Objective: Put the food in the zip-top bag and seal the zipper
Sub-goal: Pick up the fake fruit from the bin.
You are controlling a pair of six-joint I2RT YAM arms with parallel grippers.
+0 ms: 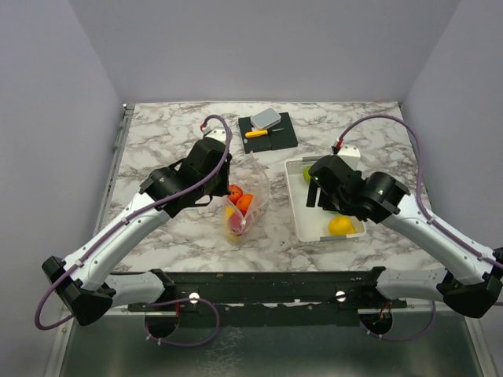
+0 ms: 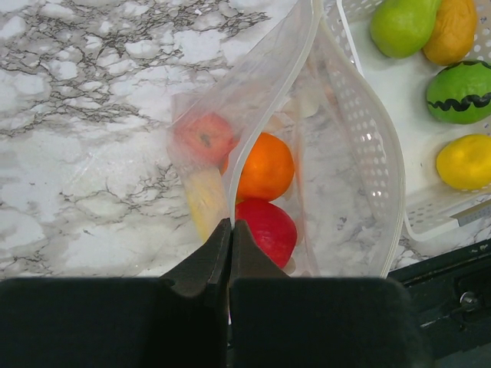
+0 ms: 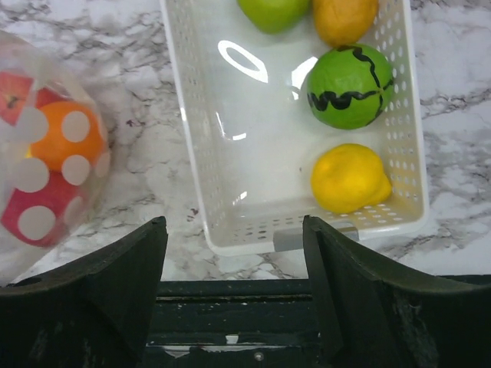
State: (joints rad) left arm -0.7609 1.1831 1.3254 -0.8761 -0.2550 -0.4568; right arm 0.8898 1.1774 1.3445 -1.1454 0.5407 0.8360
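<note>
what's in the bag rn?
The bag holds an orange, a red fruit, an apple and a pale yellow piece.

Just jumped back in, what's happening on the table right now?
The left tool is shut on the zip-top bag at its rim, holding the mouth open. An orange, a red fruit and an apple show inside. The right tool hangs open and empty over the white basket, which holds four more fruits: a lemon, a green one with a black line, a green pear and an orange-yellow one. The bag is unsealed.
</note>
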